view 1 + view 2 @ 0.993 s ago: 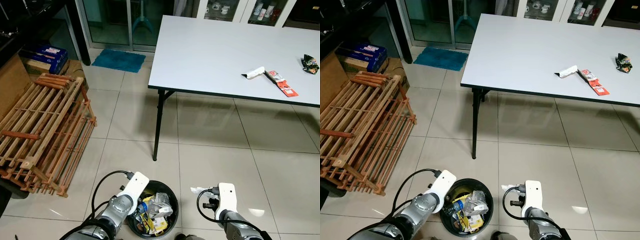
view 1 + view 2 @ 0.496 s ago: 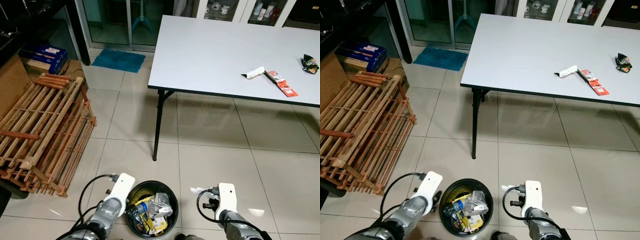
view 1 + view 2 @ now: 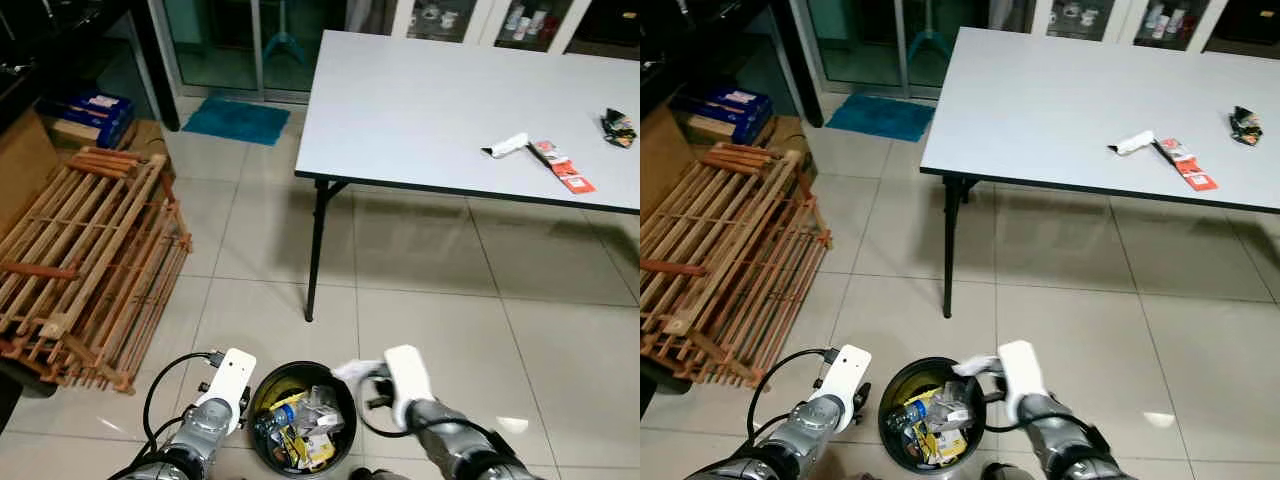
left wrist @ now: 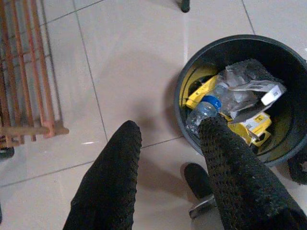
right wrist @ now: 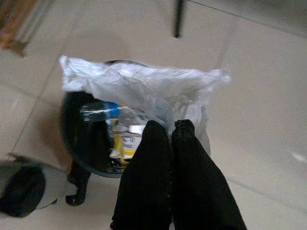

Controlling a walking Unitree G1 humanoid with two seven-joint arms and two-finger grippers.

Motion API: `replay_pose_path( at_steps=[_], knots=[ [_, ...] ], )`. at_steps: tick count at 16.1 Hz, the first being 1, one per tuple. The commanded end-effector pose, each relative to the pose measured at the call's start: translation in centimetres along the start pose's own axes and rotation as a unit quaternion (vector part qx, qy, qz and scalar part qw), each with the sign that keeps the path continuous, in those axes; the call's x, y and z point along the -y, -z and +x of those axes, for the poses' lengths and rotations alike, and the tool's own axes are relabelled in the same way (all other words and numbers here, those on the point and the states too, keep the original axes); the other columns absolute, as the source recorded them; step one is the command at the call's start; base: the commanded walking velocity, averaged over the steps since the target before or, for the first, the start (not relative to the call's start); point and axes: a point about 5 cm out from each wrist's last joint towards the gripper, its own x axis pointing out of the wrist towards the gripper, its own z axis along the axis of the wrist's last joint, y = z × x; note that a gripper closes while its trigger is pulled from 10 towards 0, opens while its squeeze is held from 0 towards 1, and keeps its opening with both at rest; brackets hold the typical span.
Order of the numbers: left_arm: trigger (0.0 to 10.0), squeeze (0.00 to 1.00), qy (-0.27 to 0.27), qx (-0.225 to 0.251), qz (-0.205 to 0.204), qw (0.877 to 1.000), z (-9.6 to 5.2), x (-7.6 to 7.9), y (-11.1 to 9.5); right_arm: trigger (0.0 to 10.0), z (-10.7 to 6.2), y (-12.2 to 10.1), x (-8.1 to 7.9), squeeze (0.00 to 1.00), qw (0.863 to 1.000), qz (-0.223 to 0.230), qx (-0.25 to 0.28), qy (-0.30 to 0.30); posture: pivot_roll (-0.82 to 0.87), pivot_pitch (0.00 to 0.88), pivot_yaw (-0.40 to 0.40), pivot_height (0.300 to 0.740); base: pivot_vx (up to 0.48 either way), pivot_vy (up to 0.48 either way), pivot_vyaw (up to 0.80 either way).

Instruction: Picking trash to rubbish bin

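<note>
Our right gripper [image 5: 171, 128] pinches a white plastic bag [image 5: 144, 86] over the black bin [image 4: 184, 81]; our left gripper [image 4: 168, 130] hangs spread apart. No writing is legible.

Head stereo pair looks forward and steeply down from standing height, far shot of tiled floor, grey table [image 3: 430, 100] and black bin [image 3: 345, 395]. Both wrist cams face down along their fingers, much closer. All four views overlap on the bin.
</note>
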Motion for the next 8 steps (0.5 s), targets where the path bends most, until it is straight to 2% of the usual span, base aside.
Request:
replay_pose_path(
  at_steps=[1, 3, 5, 8],
  knots=[
    [10.0, 0.00, -0.009, 0.001, -0.006, 1.000, 0.0, -0.3, -0.1, 10.0, 0.0, -0.1, 0.3, 0.00, 1.000, -0.004, -0.005, -0.007, 0.00, 0.063, -0.051, 0.740, 0.000, 0.000, 0.00],
    [10.0, 0.00, -0.012, 0.004, -0.009, 1.000, 0.0, -0.4, -0.3, 10.0, 0.3, -1.1, -0.4, 0.00, 0.999, -0.023, 0.003, -0.030, 0.00, 0.063, -0.053, 0.740, 0.000, 0.000, 0.00],
    [10.0, 0.00, -0.016, 0.005, -0.012, 1.000, 0.0, -0.5, -0.3, 10.0, 1.0, -3.3, -3.4, 0.00, 0.988, -0.089, 0.018, -0.122, 0.00, 0.065, -0.057, 0.740, 0.000, 0.000, 0.00],
    [10.0, 0.00, -0.022, 0.007, -0.018, 1.000, 0.0, -0.8, -0.3, 10.0, 1.2, -4.3, -4.8, 0.00, 0.982, -0.119, 0.027, -0.141, 0.01, 0.068, -0.061, 0.740, 0.000, 0.000, 0.00]
  ],
)
